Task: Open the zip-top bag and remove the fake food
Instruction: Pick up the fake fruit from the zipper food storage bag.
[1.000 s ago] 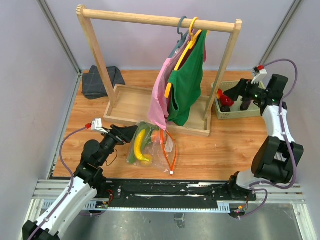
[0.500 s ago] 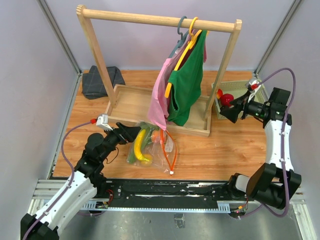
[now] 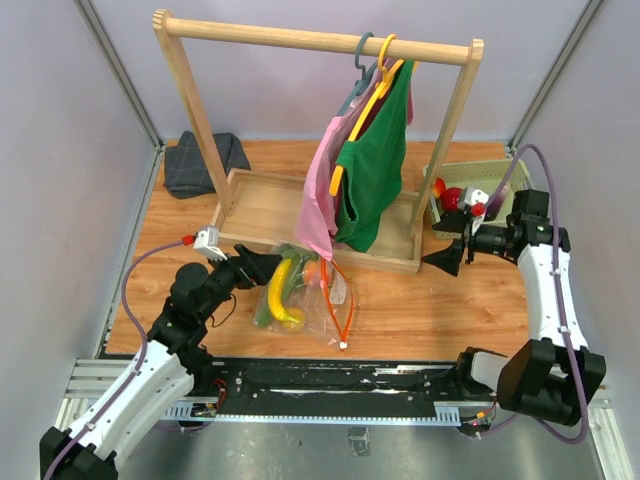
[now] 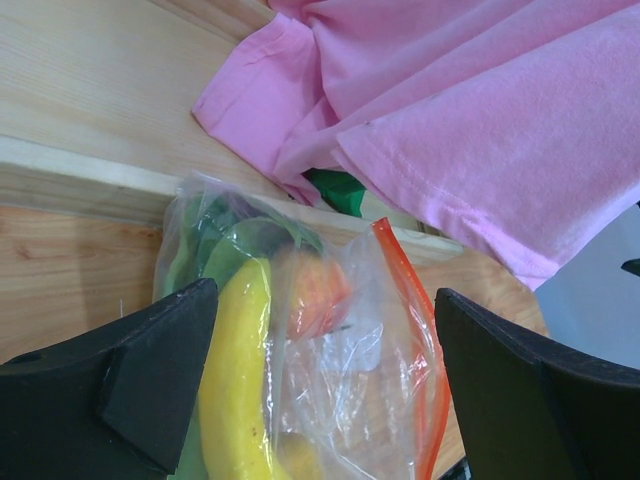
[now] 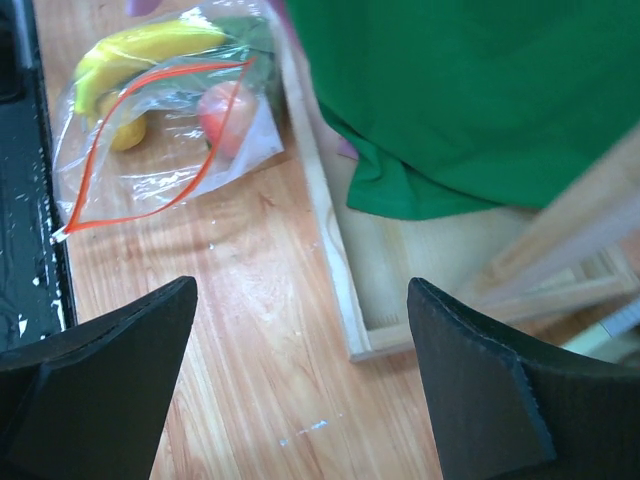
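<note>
Here, crinkly zip-top bag (image 4: 350, 400); orange strip (image 4: 409, 300) looped; banana (image 4: 240, 380) inside

Wooden table (image 3: 450, 310) under zip-top bag (image 3: 312, 302), rack tray (image 3: 265, 210), grey cloth (image 3: 203, 163), green basket (image 3: 470, 168).

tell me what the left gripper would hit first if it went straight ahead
Most likely the pink garment, which hangs ahead of the open left gripper; depth is unclear.

A wooden rack (image 3: 190, 90) stands on the desk (image 3: 450, 310), its base a shallow tray (image 3: 260, 205). A pink garment (image 3: 320, 200) and a green garment (image 3: 375, 170) hang from its bar on a yellow hanger (image 3: 372, 100) and a grey hanger (image 3: 360, 50). A folded grey cloth (image 3: 203, 162) lies far left. A green basket (image 3: 468, 168) sits right of the rack.
</note>
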Motion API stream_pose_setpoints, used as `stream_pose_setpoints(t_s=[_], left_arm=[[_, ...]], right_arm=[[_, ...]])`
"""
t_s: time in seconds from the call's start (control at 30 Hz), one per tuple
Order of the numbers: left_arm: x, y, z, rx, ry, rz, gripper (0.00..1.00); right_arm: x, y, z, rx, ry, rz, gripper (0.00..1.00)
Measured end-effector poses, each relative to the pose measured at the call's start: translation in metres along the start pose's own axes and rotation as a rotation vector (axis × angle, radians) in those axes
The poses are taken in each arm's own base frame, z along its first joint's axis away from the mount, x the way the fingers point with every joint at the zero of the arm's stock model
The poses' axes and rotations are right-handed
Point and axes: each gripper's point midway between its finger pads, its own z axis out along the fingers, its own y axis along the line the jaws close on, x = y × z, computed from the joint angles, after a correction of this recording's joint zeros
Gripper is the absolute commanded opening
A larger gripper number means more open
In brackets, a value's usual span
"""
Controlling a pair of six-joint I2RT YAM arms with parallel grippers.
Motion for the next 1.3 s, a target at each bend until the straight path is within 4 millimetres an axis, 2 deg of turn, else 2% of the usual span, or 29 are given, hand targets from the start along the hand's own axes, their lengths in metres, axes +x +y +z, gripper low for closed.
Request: stream_pose_setpoints(t_s=[0.33, 0.9, 1.0, 1.3], left_arm=[[0.007, 0.005, -0.001, -0.017, 0.029, 0.009, 0.92], [0.019, 0.016, 0.004, -0.057, 0.08, 0.023, 0.91], [0.024, 0.019, 0.006, -0.068, 0.1, 0.024, 0.89], [0.039, 0.03, 0.014, -0.1, 0.162, 0.023, 0.85]], right_arm=[[0.011, 0.049, 0.039, -0.231, 0.047, -0.141, 0.87], [0.043, 0.085, 0.083, -0.48, 0.175, -0.28, 0.86], [0.048, 0.089, 0.092, -0.513, 0.2, -0.318, 0.82], [0.057, 0.097, 0.133, -0.585, 0.23, -0.436, 0.62]])
